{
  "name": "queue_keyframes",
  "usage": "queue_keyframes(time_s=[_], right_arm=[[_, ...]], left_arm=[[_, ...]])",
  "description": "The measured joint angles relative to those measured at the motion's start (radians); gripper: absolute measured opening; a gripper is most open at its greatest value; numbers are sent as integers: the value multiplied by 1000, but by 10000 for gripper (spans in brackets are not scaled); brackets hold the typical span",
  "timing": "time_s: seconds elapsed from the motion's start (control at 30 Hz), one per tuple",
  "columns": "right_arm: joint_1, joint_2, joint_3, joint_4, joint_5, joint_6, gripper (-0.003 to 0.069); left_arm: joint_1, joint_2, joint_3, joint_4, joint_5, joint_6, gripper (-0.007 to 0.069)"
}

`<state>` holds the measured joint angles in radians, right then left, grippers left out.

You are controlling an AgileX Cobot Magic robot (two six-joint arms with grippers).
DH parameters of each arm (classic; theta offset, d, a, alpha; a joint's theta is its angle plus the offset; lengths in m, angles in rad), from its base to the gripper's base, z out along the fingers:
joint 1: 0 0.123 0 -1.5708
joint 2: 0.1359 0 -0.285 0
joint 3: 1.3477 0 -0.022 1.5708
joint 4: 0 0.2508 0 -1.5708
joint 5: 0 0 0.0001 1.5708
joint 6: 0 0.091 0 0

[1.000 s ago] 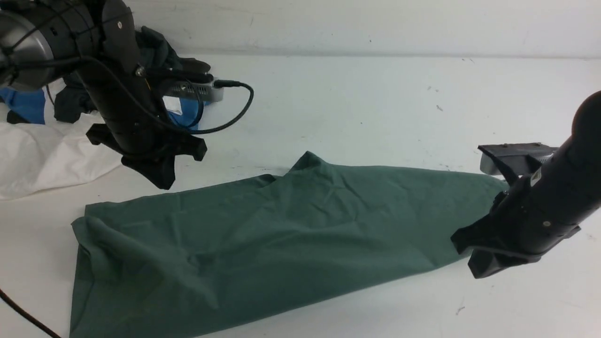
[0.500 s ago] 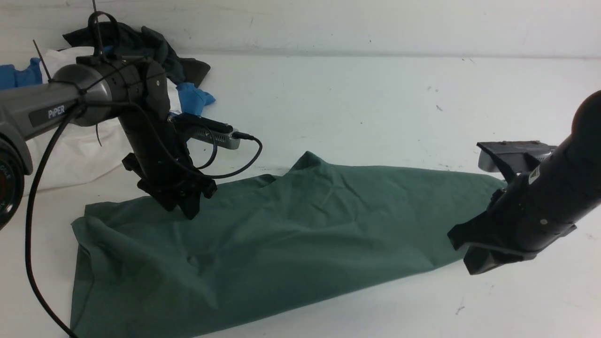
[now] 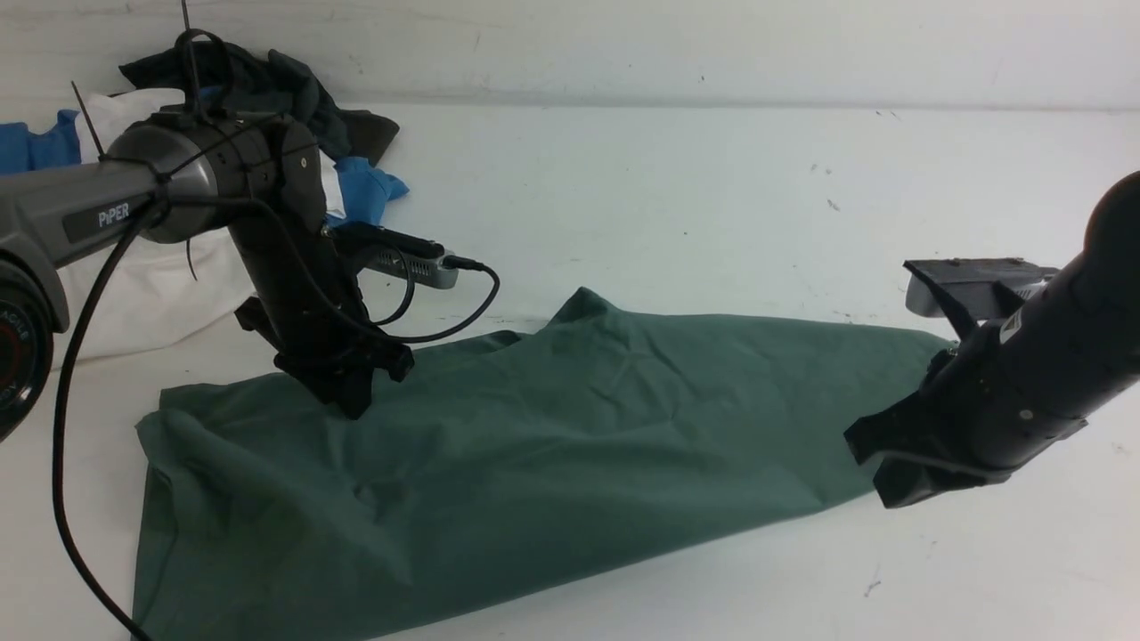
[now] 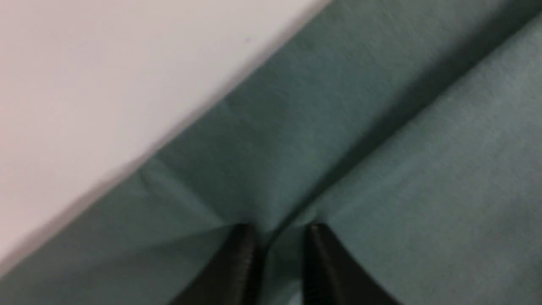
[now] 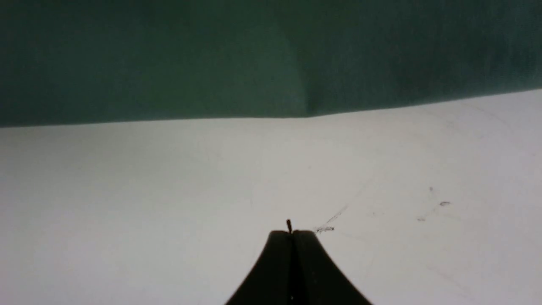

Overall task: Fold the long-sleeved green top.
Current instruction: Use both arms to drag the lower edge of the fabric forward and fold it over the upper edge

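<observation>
The green long-sleeved top (image 3: 570, 436) is seen as a plain muted-green sheet, creased and rumpled, spread across the near part of the white table (image 3: 677, 196). A narrow ridge near its far left edge is being closed on by the jaws of the left gripper (image 3: 349, 405), while the right gripper (image 3: 877, 472), jaws pressed together on nothing, is held over bare table just beside the top's right end. "PiPER" can be read on the left arm (image 3: 113, 215)

Surface: flat matte white tabletop (image 3: 677, 196), scuffed with small dark marks. Behind: plain white wall (image 3: 712, 44). Far left: heap of white, blue and dark grey clothes (image 3: 343, 125). Light even, soft.
</observation>
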<state>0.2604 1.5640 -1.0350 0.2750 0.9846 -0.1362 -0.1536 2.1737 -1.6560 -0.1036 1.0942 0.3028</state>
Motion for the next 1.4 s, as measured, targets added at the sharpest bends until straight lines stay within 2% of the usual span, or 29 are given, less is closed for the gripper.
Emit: queue_keyframes(time_s=[0.07,0.13,0.27,0.5,0.87,0.93,0.97,1.03,1.07,1.1,1.23,1.33,1.4], right_arm=[[0,0,0,0,-5,0,-14],[0,0,0,2,-5,0,-14],[0,0,0,3,-7,0,-14],[0,0,0,17,-11,0,-14],[0,0,0,50,-23,-10,-14],[0,0,0,57,-20,-11,-14],[0,0,0,57,-20,-11,-14],[0,0,0,66,-17,-17,-14],[0,0,0,69,-17,-19,-14],[0,0,0,76,-15,-22,-14],[0,0,0,82,-11,-26,-15],[0,0,0,95,-7,-36,-15],[0,0,0,103,-5,-41,-15]], left_arm=[[0,0,-10,-1,16,0,15],[0,0,-30,0,45,0,1],[0,0,-108,2,110,0,-1],[0,0,-271,48,128,0,-3],[0,54,-291,119,97,-4,5],[0,72,-291,154,62,-25,55],[0,72,-291,158,62,-27,55],[0,78,-291,211,50,-79,134],[0,78,-291,211,48,-83,141],[0,79,-292,239,46,-116,191],[0,83,-337,312,113,-205,300],[7,65,-367,326,119,-256,305],[20,37,-368,291,125,-273,260]])
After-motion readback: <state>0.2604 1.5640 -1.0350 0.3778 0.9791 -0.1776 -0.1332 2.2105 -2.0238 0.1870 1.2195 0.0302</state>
